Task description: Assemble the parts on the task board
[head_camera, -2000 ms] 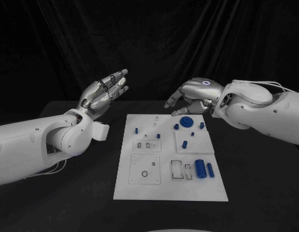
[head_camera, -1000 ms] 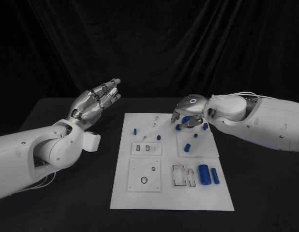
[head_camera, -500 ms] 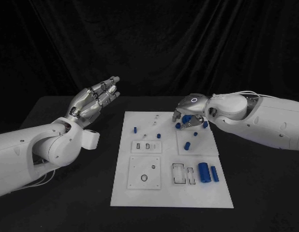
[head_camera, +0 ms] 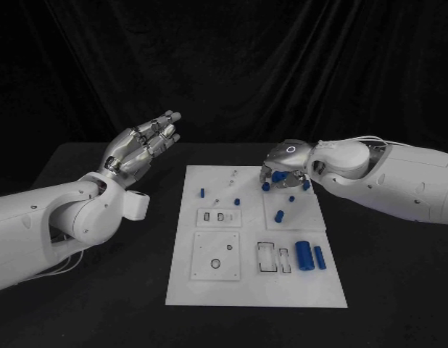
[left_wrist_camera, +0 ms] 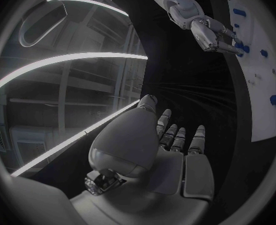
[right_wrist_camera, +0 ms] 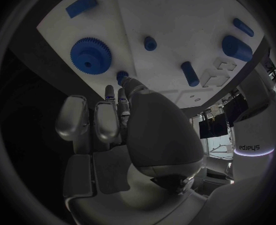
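Over the far end of the task board (head_camera: 255,290), the right hand (head_camera: 283,172) hangs low with its fingers curled down toward the parts. Whether it holds anything I cannot tell. Just beside its fingertips lies a blue gear (right_wrist_camera: 91,55), with a small blue peg (right_wrist_camera: 122,76) right at them. Nearer the robot than this hand lie a short blue cylinder (head_camera: 302,254) and a blue pin (head_camera: 280,214). Well apart, off the board above the desk (head_camera: 88,304), the left hand (head_camera: 140,150) is raised, fingers spread, holding nothing.
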Controlling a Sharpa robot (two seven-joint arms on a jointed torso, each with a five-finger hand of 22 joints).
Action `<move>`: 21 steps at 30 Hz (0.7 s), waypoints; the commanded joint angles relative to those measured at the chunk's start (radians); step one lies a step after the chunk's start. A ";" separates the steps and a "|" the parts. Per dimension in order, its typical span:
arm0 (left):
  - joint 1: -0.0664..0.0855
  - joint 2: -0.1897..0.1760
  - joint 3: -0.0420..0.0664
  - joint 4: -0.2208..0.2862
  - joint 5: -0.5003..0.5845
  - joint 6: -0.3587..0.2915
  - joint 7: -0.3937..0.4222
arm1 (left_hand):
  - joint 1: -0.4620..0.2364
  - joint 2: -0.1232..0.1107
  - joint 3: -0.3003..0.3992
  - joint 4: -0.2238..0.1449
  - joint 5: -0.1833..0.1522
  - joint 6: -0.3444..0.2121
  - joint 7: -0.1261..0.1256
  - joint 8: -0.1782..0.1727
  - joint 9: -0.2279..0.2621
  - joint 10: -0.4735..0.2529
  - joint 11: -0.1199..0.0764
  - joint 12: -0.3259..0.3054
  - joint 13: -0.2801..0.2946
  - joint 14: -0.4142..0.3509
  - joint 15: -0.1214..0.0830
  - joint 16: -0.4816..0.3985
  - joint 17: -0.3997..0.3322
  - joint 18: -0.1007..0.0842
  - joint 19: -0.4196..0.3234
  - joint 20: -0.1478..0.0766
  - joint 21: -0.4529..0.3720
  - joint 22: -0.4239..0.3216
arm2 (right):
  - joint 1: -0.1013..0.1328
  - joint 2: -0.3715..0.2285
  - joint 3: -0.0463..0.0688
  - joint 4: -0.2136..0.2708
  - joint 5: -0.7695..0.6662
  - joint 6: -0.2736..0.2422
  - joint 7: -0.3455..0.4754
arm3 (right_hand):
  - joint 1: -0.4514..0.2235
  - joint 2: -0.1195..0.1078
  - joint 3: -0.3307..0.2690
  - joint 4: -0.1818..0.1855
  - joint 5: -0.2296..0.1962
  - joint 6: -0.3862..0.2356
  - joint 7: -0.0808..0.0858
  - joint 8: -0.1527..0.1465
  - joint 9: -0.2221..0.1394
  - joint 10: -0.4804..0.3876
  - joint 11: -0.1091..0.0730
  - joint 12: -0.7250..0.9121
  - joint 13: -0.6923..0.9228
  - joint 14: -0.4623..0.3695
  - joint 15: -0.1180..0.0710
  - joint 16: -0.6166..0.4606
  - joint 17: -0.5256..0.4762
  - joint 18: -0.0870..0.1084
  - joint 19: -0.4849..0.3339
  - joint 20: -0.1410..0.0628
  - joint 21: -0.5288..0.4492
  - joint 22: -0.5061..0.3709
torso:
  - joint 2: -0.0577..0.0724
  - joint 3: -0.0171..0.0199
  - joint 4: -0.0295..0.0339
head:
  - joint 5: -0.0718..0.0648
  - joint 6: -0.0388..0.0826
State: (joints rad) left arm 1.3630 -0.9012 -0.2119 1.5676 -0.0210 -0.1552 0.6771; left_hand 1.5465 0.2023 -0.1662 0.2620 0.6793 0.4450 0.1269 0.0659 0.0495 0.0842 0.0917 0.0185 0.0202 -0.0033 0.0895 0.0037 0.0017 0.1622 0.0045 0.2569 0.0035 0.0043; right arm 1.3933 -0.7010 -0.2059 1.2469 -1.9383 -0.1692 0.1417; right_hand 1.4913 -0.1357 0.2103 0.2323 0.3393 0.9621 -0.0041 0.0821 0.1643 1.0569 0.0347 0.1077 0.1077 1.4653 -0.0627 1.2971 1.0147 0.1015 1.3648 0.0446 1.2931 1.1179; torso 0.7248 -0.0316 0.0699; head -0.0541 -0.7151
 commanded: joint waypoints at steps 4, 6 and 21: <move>0.003 0.004 0.001 -0.003 -0.001 0.016 0.118 | 0.007 0.000 0.005 -0.002 0.004 0.008 -0.001 0.006 0.002 0.001 0.006 -0.001 -0.001 0.003 0.007 -0.004 -0.002 0.017 0.000 -0.001 0.001 -0.001 | -0.013 0.005 0.001 -0.011 -0.010 -0.024 0.013 | -0.013 -0.013 0.013 0.006 -0.041 0.002 -0.003 0.002 0.007 0.007 0.001 -0.009 0.003 -0.001 -0.003 -0.004 -0.003 0.001 -0.011 0.000 -0.008 0.002 | -0.002 -0.0001 0.0021 | 0.000 -0.001; 0.003 0.004 0.001 -0.005 -0.001 0.017 0.118 | 0.007 0.000 0.005 -0.002 0.004 0.008 -0.001 0.006 0.002 0.001 0.006 -0.001 -0.001 0.003 0.007 -0.004 -0.002 0.017 0.000 -0.001 0.001 -0.001 | -0.017 0.007 0.001 -0.014 -0.010 -0.026 0.015 | -0.021 -0.016 0.015 0.008 -0.064 -0.003 -0.005 -0.001 0.010 0.007 0.000 -0.010 0.005 -0.001 -0.002 -0.004 -0.002 0.001 -0.011 0.001 -0.009 0.004 | -0.002 -0.0002 0.0026 | -0.001 -0.002; 0.003 0.007 0.001 -0.013 -0.001 0.021 0.117 | 0.000 -0.004 0.016 -0.001 0.004 -0.146 -0.060 -0.031 -0.015 -0.006 0.012 -0.003 -0.003 0.003 0.012 -0.004 -0.002 0.017 0.000 0.002 0.001 -0.001 | -0.031 0.019 0.001 -0.030 -0.008 -0.048 0.020 | -0.018 -0.019 0.041 -0.001 -0.032 -0.015 -0.002 -0.007 0.017 0.014 0.000 -0.010 0.013 -0.005 -0.003 -0.008 -0.008 0.002 -0.014 0.001 -0.016 0.005 | -0.007 0.0006 0.0015 | 0.001 -0.008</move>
State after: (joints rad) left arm 1.3630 -0.8967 -0.2119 1.5538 -0.0215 -0.1479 0.6773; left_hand 1.5465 0.2023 -0.1579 0.2619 0.6793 0.3054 0.0659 0.0376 0.0350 0.0770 0.0989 0.0184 0.0185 0.0005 0.0933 0.0037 0.0009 0.1622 0.0045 0.2570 0.0035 0.0042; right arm 1.3646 -0.6825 -0.2059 1.2188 -1.9385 -0.1937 0.1593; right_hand 1.4686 -0.1583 0.2493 0.2314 0.3022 0.9450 -0.0090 0.0713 0.1809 1.0632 0.0340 0.1040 0.1201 1.4653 -0.0627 1.2932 1.0067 0.1016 1.3576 0.0447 1.2800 1.1223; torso 0.7193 -0.0315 0.0722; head -0.0528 -0.7225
